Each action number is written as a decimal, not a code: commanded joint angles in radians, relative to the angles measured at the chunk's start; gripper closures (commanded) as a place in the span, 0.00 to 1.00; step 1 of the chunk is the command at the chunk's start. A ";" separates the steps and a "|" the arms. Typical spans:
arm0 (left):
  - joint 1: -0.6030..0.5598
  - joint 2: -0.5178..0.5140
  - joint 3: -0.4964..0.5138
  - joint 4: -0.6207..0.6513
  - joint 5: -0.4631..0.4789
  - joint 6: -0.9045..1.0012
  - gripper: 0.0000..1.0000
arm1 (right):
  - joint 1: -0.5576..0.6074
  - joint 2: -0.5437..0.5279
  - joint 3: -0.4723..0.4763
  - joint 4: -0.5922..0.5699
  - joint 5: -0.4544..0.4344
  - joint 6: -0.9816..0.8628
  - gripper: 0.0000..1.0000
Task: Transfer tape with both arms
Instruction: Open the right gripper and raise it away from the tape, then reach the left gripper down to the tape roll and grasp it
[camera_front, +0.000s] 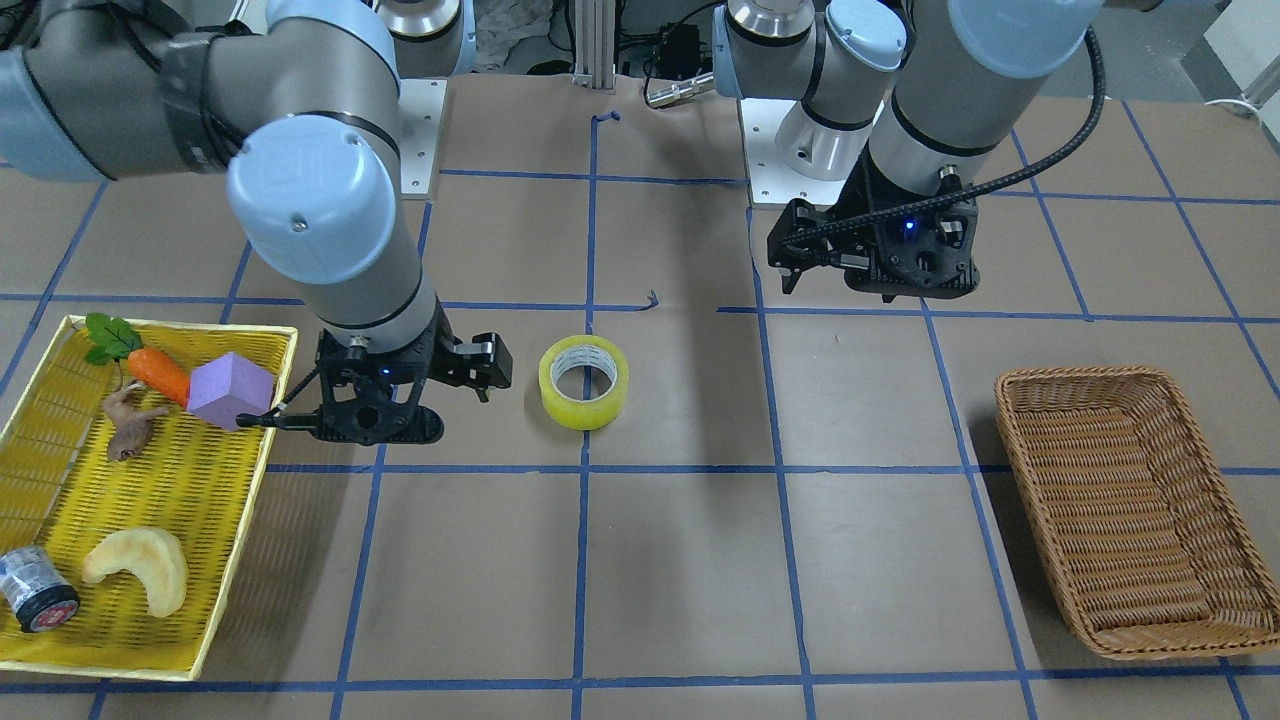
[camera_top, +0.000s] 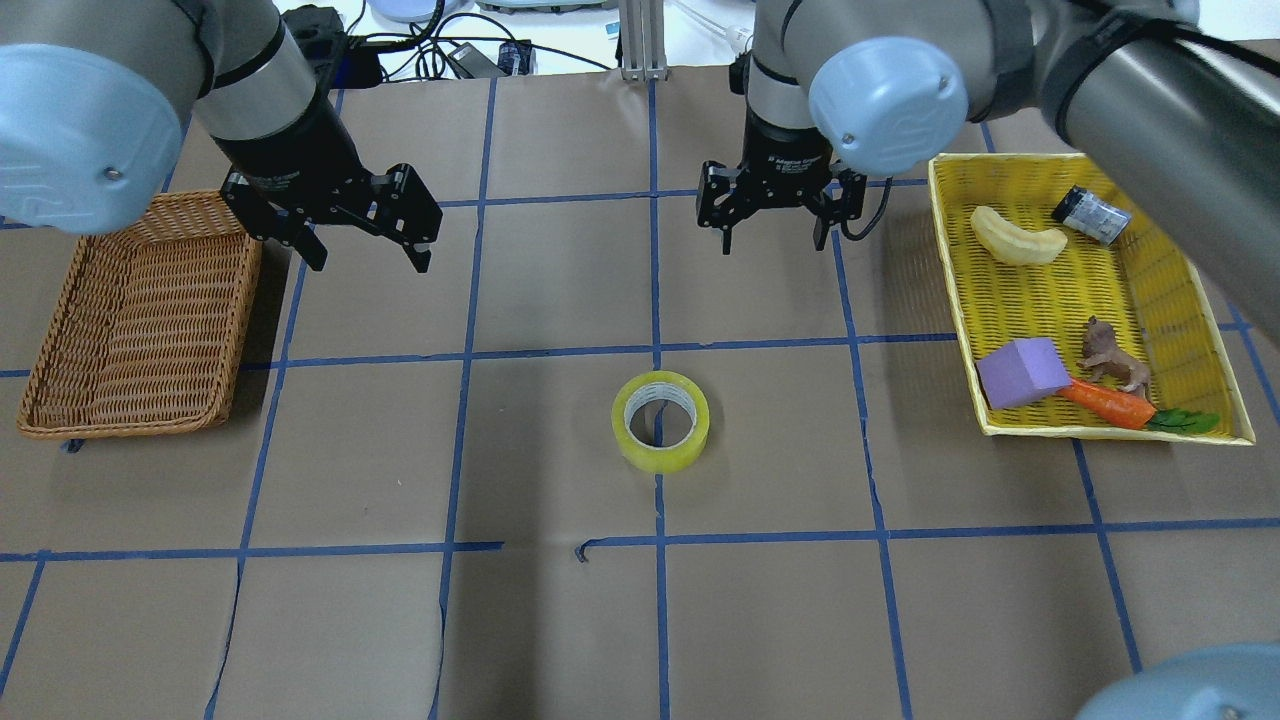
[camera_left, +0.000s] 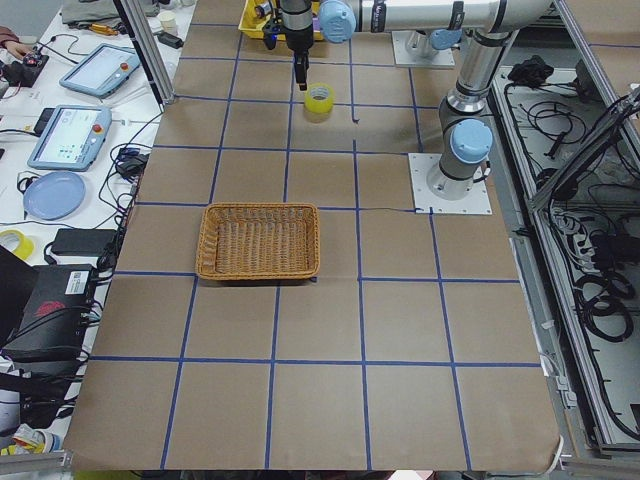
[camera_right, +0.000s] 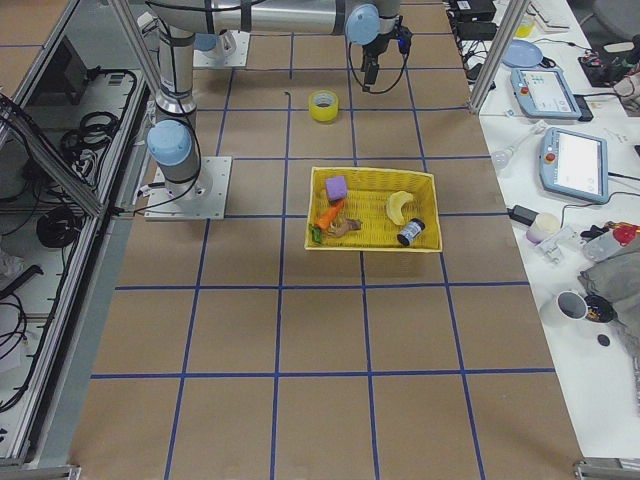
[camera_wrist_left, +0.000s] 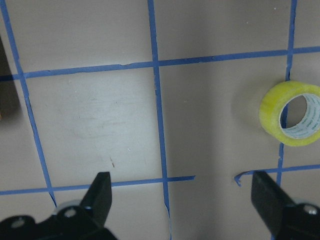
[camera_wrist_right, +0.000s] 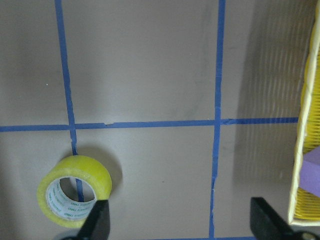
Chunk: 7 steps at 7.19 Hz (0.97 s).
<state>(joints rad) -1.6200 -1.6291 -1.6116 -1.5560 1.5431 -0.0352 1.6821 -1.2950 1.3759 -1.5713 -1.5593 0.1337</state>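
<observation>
The tape (camera_top: 660, 421) lies flat, hole up, on the table (camera_top: 560, 640), over a blue grid line near the middle. It lies between the 2 arms and touches neither. The left arm (camera_top: 270, 110) hangs above the table beside the basket (camera_top: 140, 320), its jaws released, wide apart and empty. The right arm (camera_top: 790, 90) hangs near the yellow tray (camera_top: 1150, 290), its jaws also spread and holding nothing.

Yellow-green translucent tape roll (camera_top: 665, 458), white core with green print. Brown paper tabletop (camera_top: 560, 620), blue line grid (camera_top: 654, 250). Tan woven wicker basket (camera_top: 140, 320). Yellow mesh tray (camera_top: 1020, 300).
</observation>
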 joint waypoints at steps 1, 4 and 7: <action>-0.091 -0.006 -0.010 0.034 -0.003 -0.125 0.00 | -0.051 -0.119 0.006 0.013 0.002 -0.093 0.00; -0.248 -0.081 -0.117 0.262 -0.026 -0.288 0.00 | -0.065 -0.155 0.020 -0.025 -0.001 -0.180 0.00; -0.273 -0.155 -0.226 0.494 -0.043 -0.292 0.00 | -0.064 -0.156 0.020 -0.039 -0.007 -0.180 0.00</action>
<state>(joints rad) -1.8813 -1.7540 -1.8057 -1.1425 1.5041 -0.3226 1.6179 -1.4503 1.3954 -1.6050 -1.5657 -0.0456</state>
